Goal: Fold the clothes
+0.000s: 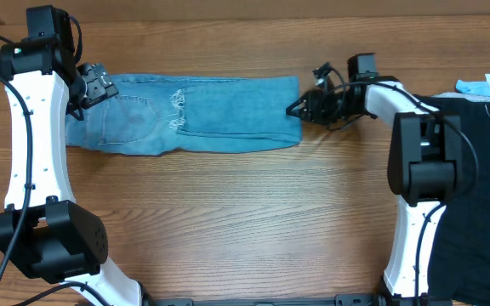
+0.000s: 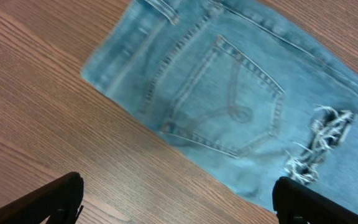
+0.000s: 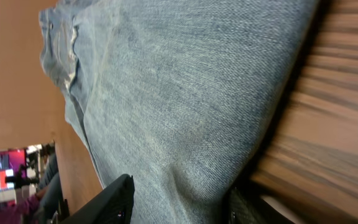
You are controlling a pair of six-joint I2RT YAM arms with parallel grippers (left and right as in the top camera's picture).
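Note:
The light blue jeans (image 1: 202,115) lie folded in a long band across the back of the table, waistband end at the left, folded end at the right. My left gripper (image 1: 94,85) hovers over the waistband end, open and empty. Its wrist view shows the back pocket (image 2: 229,99) and a frayed rip (image 2: 319,146), with one finger over bare wood and the other over the denim. My right gripper (image 1: 299,109) is at the jeans' right folded end. In its wrist view the gripper (image 3: 182,202) has a finger on each side of the denim fold (image 3: 185,106), which bunches between them.
A dark garment (image 1: 483,170) lies at the right edge of the wooden table (image 1: 245,221), behind my right arm. A small light blue item (image 1: 487,83) sits at the back right corner.

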